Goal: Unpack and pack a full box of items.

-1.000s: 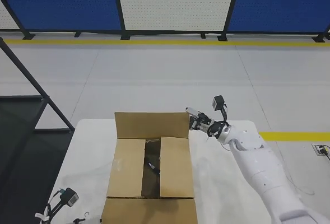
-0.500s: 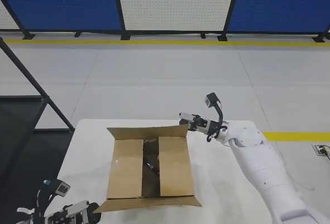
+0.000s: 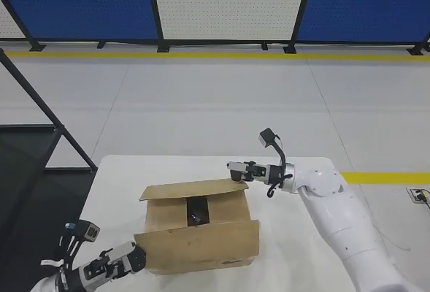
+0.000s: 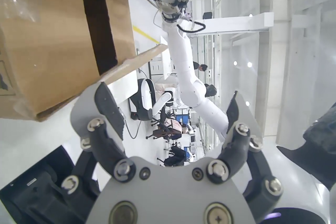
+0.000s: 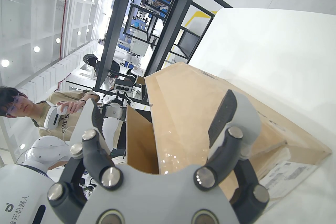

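Note:
A brown cardboard box [image 3: 200, 244] stands in the middle of the white table [image 3: 116, 190]. Its two side flaps lie nearly shut, leaving a narrow gap where a dark item [image 3: 195, 217] shows. The near flap [image 3: 207, 237] stands raised, and the far flap [image 3: 193, 189] leans in over the opening. My right gripper [image 3: 234, 171] is open at the far flap's right corner, and the flap [image 5: 183, 104] lies just past its fingers [image 5: 223, 112]. My left gripper [image 3: 132, 258] is open at the box's near left corner [image 4: 31, 93], holding nothing.
A black metal rack [image 3: 25, 109] stands off the table's left side. Bare table surface [image 3: 295, 241] lies to the right of the box, under my right arm. The table's far edge runs just behind the box.
The far flap has tipped from upright to leaning over the opening as my right gripper moved left. The near flap rose from lying outward, with my left gripper coming up to it.

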